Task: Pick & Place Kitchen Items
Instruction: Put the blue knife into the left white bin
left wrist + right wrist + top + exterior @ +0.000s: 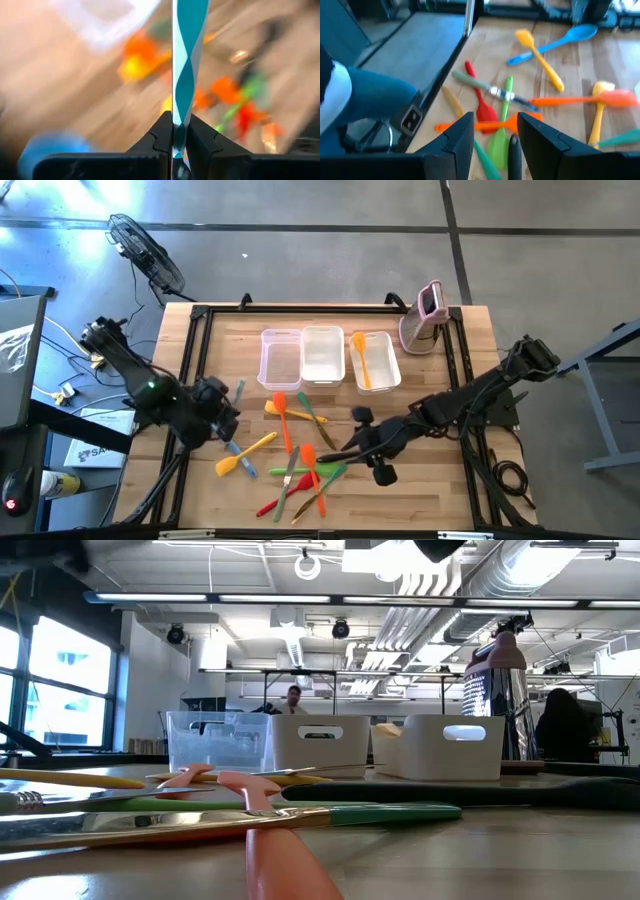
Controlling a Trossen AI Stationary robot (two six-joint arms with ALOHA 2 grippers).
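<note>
My left gripper [226, 406] is at the table's left, shut on a slim teal-and-white utensil [238, 391], which stands out past the fingers [182, 75]. Loose spatulas and spoons lie in a heap at mid-table: yellow [246, 454], orange [284, 422], green [306, 470], red [268, 507], blue [555, 42]. My right gripper [336, 453] hovers above the heap's right side, open [495, 135]. A dark slim thing [513, 155] shows in its gap beside one finger; whether it touches, I cannot tell. My left gripper pinches the teal-and-white utensil between its two fingers at one end [181, 131]; which end cannot be told. The utensil runs on past the fingertips, in line with them. It is lifted clear of the table.
Three tubs stand in a row at the table's far middle: clear [281, 358], white [322, 355] and a third [388, 370] holding an orange spatula [362, 360]. A pink-and-white gadget [428, 315] stands at the far right. Black frame rails [190, 370] border the table.
</note>
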